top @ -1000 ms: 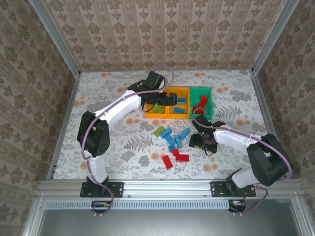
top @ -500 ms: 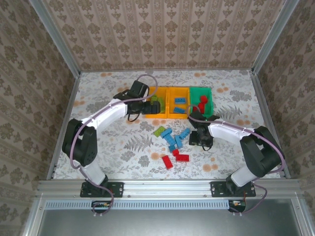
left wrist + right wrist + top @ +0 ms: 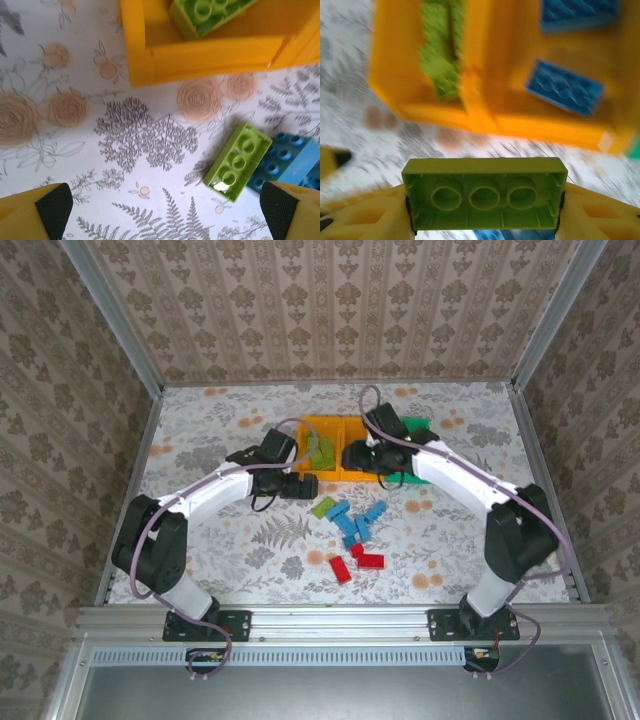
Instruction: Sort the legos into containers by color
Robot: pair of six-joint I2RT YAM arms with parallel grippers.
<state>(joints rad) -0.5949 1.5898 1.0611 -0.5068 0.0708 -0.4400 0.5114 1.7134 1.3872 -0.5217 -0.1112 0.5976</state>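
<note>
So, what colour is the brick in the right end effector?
The brick is lime green, clearest in the right wrist view.

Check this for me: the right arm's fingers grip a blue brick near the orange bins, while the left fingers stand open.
Not blue: the right wrist view shows the brick between the right fingers is lime green. It is near the orange bins, and the left fingers stand open.
</note>
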